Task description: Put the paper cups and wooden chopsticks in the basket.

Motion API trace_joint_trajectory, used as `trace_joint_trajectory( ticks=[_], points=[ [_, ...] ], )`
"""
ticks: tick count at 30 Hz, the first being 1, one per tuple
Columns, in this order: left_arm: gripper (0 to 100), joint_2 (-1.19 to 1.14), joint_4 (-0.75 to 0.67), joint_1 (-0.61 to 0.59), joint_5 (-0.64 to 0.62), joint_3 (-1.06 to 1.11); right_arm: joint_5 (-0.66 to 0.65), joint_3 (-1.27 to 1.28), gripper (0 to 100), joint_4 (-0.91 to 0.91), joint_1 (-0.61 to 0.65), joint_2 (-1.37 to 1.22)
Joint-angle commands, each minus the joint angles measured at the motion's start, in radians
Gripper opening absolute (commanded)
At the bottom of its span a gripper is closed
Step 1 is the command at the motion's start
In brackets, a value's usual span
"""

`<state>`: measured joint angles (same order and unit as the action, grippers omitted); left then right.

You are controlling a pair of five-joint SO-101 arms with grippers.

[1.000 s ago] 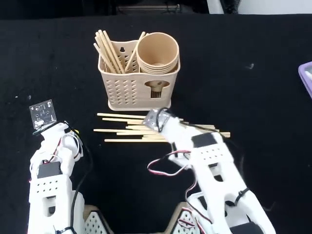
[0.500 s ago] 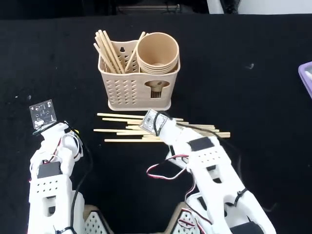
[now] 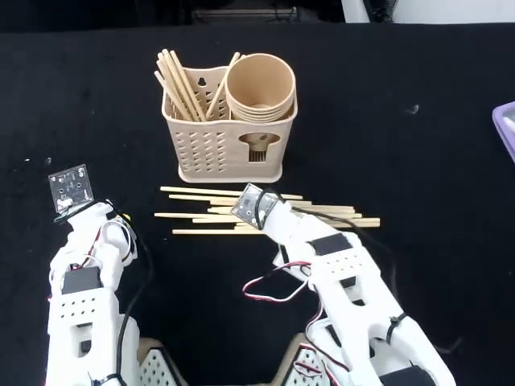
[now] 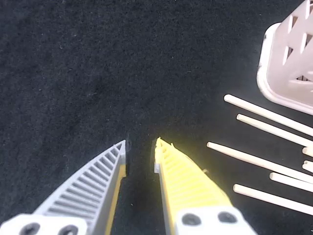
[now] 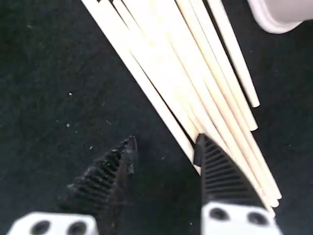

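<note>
The right gripper (image 5: 164, 144) has eased back to the near edge of the loose chopsticks (image 3: 201, 215) — jaws wide, empty, one tip over the bundle. A pick looks close. The paper cups (image 3: 260, 84) sit in the basket (image 3: 221, 153). The left gripper (image 4: 140, 144) hovers barely parted, holding nothing. The sticks lie flat and bunched — hard to single out.

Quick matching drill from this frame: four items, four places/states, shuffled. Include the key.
1. paper cups
2. loose chopsticks
3. left pincer
4. right pincer

A. open, right over the edge of the loose pile
B. stacked inside the basket
C. over bare black cloth, holding nothing
D. lying flat in front of the basket

Pairs: 1-B, 2-D, 3-C, 4-A
</note>
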<state>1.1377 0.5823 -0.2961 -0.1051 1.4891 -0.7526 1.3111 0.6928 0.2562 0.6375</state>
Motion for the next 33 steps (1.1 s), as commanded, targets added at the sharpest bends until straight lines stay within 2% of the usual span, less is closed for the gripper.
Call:
trace_joint_trajectory(
  ticks=[1, 5, 15, 19, 21, 25, 33],
  points=[
    [11, 0.012, -0.017, 0.001, -0.005, -0.01, 0.009, -0.004, 10.2, 0.018, -0.011, 0.036],
    [11, 0.012, -0.018, 0.002, -0.005, -0.01, 0.009, -0.002, 5.1, 0.046, -0.009, 0.036],
    [11, 0.012, -0.018, 0.002, -0.005, -0.012, 0.003, -0.084, 5.0, 0.183, -0.009, 0.038],
    [11, 0.012, -0.018, 0.005, -0.005, -0.012, 0.009, -0.156, 5.7, 0.181, -0.012, 0.036],
    [11, 0.012, -0.018, 0.005, -0.005, -0.012, 0.04, -0.179, 10.5, 0.158, -0.012, 0.03],
    [11, 0.012, -0.018, 0.005, -0.005, -0.01, 0.078, -0.159, 27.9, 0.121, -0.006, 0.028],
    [11, 0.012, -0.018, 0.005, -0.005, -0.01, 0.078, -0.038, 23.3, -0.032, -0.008, 0.028]
  ],
)
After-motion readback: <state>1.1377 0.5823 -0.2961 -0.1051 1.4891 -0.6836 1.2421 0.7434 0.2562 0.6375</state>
